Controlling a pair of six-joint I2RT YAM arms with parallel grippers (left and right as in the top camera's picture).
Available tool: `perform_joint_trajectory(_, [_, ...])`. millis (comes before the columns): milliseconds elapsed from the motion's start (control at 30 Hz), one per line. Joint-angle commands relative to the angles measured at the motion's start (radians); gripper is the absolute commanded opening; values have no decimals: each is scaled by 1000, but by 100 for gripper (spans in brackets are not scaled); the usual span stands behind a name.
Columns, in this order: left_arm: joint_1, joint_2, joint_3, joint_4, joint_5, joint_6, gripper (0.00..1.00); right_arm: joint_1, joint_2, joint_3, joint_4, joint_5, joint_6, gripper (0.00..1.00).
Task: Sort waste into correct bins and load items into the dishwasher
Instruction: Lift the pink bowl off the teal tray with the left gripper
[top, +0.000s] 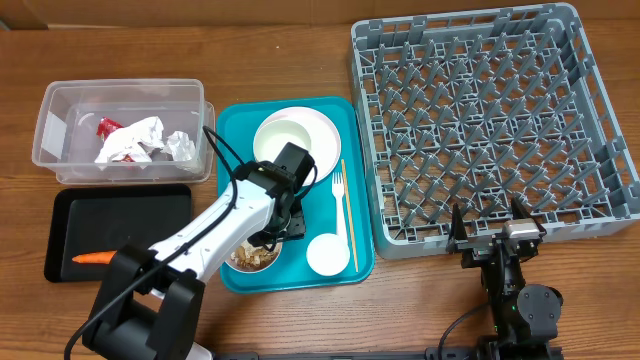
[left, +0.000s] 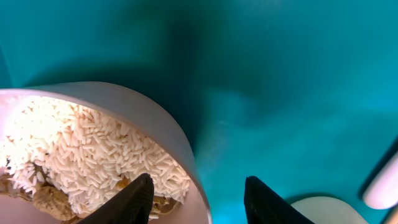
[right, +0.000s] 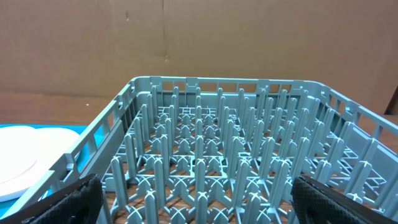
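Left arm (top: 215, 235): base at the near left edge, white link extends diagonally forward and to the right, wrist bent so the tool points down. Left gripper (top: 278, 232) sits low under the black wrist housing; its tips are mostly hidden from overhead. In the left wrist view the left gripper (left: 199, 202) shows two black fingertips (left: 134, 200) apart with a clear gap between them, nothing clamped.

Right arm (top: 520, 300): folded compactly over its base at the near right, short reach, pointing forward. Right gripper (top: 488, 228) held roughly level. In the right wrist view, fingers (right: 78, 199) sit at the frame's lower corners, spread wide, holding nothing.
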Motion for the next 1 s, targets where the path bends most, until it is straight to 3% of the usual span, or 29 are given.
perform_joint_trajectory(0, [-4, 3, 19, 2, -40, -17, 50, -3, -9, -11, 6, -1, -1, 100])
perform_joint_trajectory(133, [-4, 3, 19, 9, -50, -16, 51, -3, -9, -11, 6, -1, -1, 100])
perform_joint_trajectory(400, [-8, 4, 18, 80, -37, -17, 41, -3, -9, -11, 6, -1, -1, 100])
perform_joint_trajectory(800, [-8, 30, 18, 84, -38, -17, 40, -3, -9, -11, 6, -1, -1, 100])
perform_joint_trajectory(967, [-8, 30, 18, 84, -38, -17, 29, -3, -9, -11, 6, -1, -1, 100])
